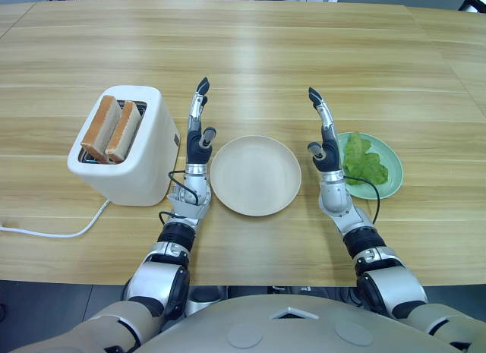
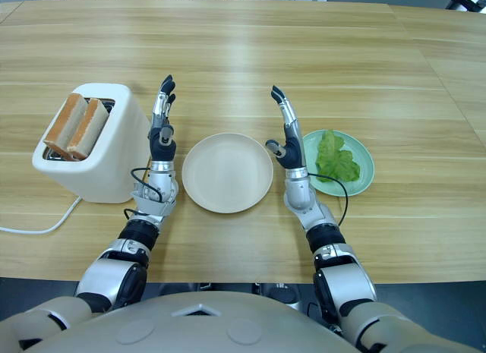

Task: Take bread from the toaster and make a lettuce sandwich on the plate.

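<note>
A white toaster [image 1: 129, 159] stands at the left of the table with two slices of bread [image 1: 112, 129] sticking up from its slots. An empty beige plate [image 1: 255, 174] lies in the middle. To its right a green leaf of lettuce [image 1: 363, 162] rests on a small green plate [image 1: 393, 165]. My left hand [image 1: 199, 133] is held upright between the toaster and the beige plate, fingers straight and holding nothing. My right hand [image 1: 323, 133] stands upright between the two plates, also open and empty.
A white power cord [image 1: 53, 231] runs from the toaster off the left edge. The wooden table [image 1: 266, 57] stretches far back. Its front edge lies just below my forearms.
</note>
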You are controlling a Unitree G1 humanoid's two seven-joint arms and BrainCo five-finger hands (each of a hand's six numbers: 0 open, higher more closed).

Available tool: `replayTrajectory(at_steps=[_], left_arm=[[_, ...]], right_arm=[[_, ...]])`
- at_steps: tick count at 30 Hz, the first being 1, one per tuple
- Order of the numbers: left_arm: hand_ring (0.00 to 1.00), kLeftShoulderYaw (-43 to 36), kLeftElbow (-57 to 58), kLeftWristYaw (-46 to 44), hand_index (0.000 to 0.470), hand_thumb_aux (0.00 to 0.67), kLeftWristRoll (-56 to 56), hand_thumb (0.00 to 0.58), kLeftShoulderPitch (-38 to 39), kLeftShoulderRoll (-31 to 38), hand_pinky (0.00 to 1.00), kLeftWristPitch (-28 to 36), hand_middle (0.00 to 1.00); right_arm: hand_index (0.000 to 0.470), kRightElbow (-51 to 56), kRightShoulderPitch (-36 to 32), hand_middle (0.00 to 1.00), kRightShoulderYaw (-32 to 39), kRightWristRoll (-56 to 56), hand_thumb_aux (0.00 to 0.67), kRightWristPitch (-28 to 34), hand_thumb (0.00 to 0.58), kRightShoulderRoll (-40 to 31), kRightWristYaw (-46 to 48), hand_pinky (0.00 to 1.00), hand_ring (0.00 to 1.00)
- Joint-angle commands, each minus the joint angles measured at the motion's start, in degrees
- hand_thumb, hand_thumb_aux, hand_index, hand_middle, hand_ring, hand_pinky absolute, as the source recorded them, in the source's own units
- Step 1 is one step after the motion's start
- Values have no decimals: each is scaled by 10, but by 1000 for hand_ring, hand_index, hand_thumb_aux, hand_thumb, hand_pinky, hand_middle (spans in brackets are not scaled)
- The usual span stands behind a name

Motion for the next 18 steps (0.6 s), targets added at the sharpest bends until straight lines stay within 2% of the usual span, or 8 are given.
replayTrajectory(at_steps=[1,13,16,18], left_arm=[[0,-3,-9,-6,0,0,-1,0,0,-2,0,5,0],[0,-4,-45,-27,0,0,-15,0,15,-3,0,-2,0],[0,-39,-139,-135,0,0,-128,0,39,15,0,1,0],[0,-65,-226,-208,0,0,-229,0,57,39,0,32,0]], right_arm=[[0,-12,5,0,3,3,0,-5,0,0,2,0,0],[0,-53,20,0,3,10,0,0,0,5,17,0,0],[0,-61,26,0,0,14,0,1,0,5,22,0,0],[0,-64,31,0,-1,14,0,3,0,6,22,0,0]])
